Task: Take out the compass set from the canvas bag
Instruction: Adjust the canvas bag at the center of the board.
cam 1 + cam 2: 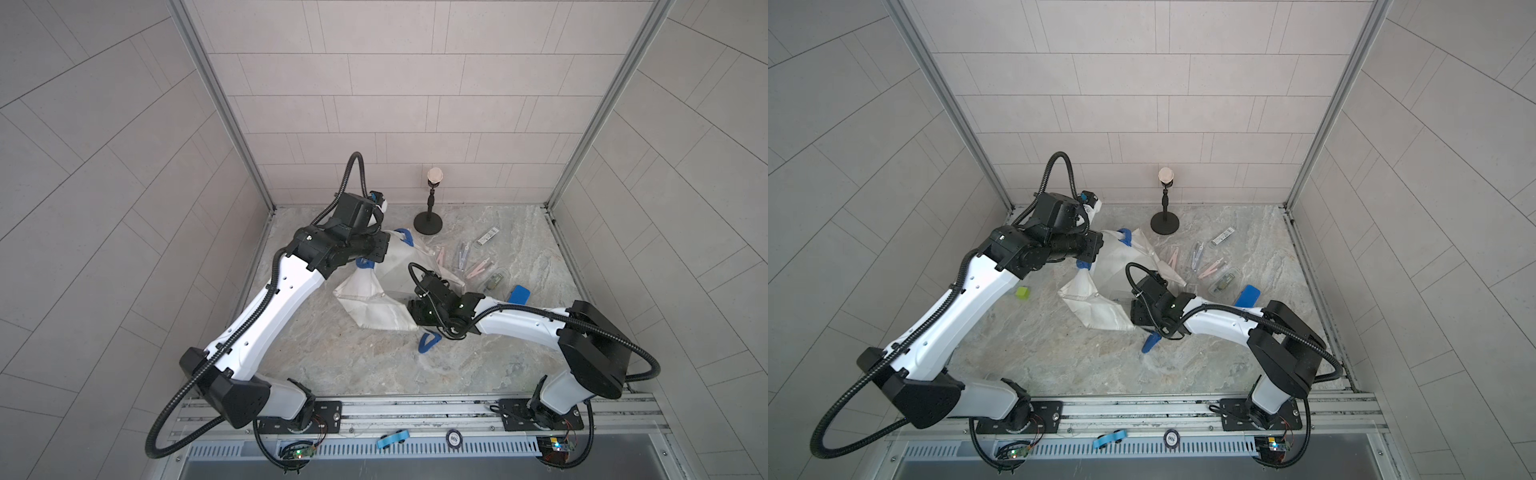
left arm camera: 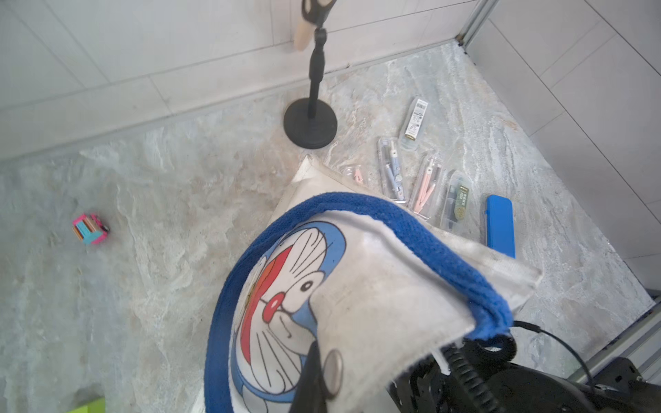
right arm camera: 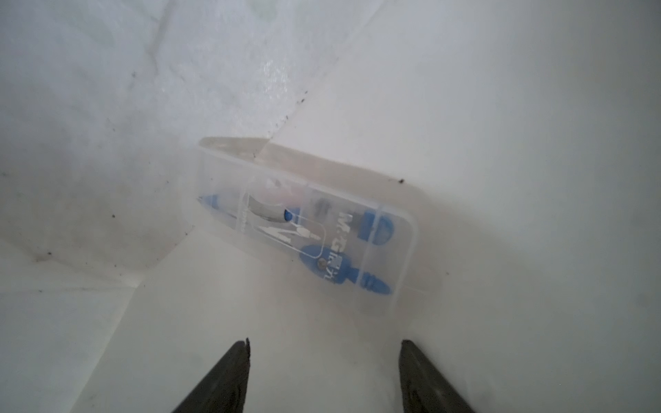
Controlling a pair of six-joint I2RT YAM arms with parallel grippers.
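Observation:
The white canvas bag lies crumpled mid-table, with its mouth held up. My left gripper is shut on the bag's rim beside the metal snap, and the blue cat print faces the wrist camera. My right gripper has reached inside the bag; its fingers are hidden by fabric in both top views. The jaws stand open with nothing between them. Just ahead of them the compass set, a clear case holding a blue compass, lies on the bag's inner floor.
Several clear stationery cases and a blue case lie right of the bag. A black microphone stand stands at the back wall. A green block and a pink toy car sit left. One blue handle trails toward the front.

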